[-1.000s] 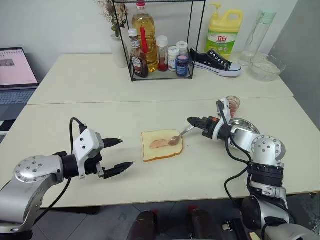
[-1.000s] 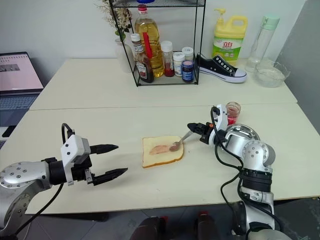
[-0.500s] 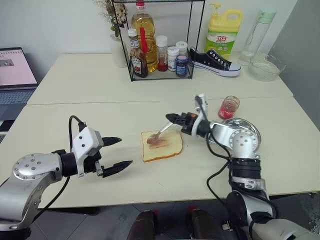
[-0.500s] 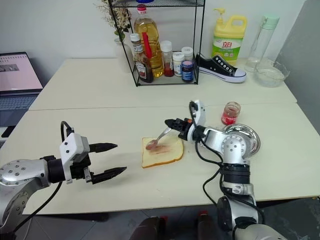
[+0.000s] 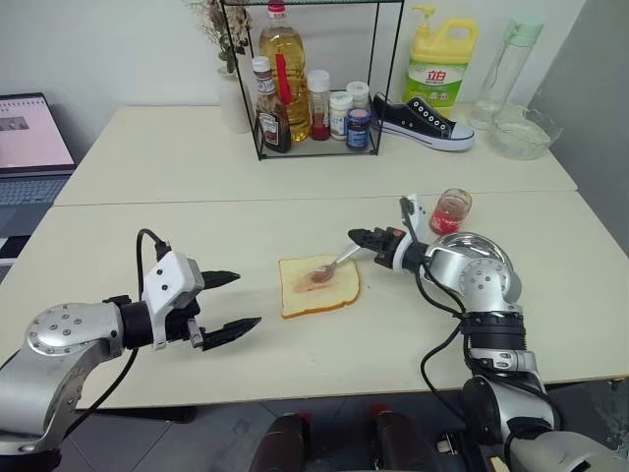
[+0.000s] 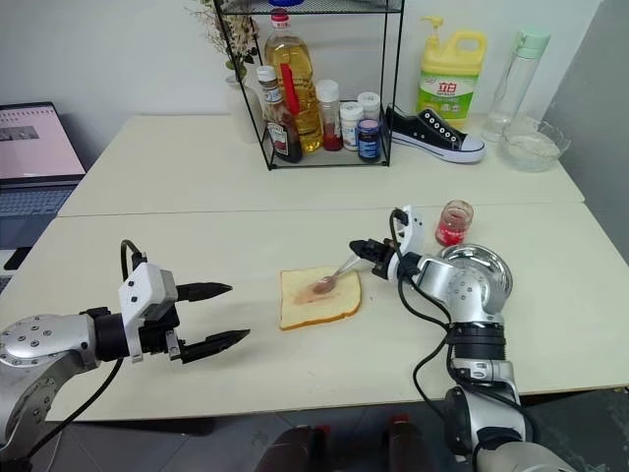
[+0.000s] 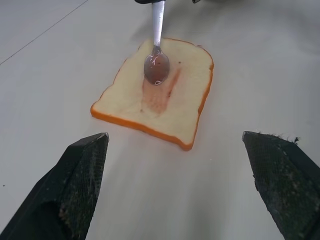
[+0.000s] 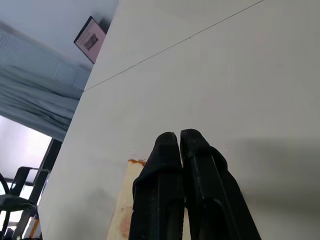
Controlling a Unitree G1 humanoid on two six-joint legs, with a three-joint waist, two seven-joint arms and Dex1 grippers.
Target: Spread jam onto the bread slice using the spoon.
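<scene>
The bread slice (image 5: 317, 286) lies flat on the table's near half, with a pinkish jam smear (image 7: 159, 95) down its middle. My right gripper (image 5: 358, 237) is shut on the spoon's handle from the slice's right side. The spoon (image 5: 334, 265) slants down and its reddish bowl (image 7: 156, 67) rests on the centre of the bread. In the right wrist view the black fingers (image 8: 170, 150) are pressed together above a corner of the bread (image 8: 126, 200). The jam jar (image 5: 450, 210) stands behind the right arm. My left gripper (image 5: 246, 299) hovers open to the left of the bread, apart from it.
A round steel dish (image 6: 488, 260) sits by the right elbow. At the back stand a wire rack of bottles (image 5: 305, 88), a black shoe (image 5: 425, 120), a yellow detergent jug (image 5: 441, 64), a glass bowl (image 5: 522, 133) and a clear bottle (image 5: 508, 69). A laptop (image 5: 29, 138) is at far left.
The right gripper swept the spoon leftward across the bread, then drew it back to the middle of the slice. The left gripper has stayed still and open.
</scene>
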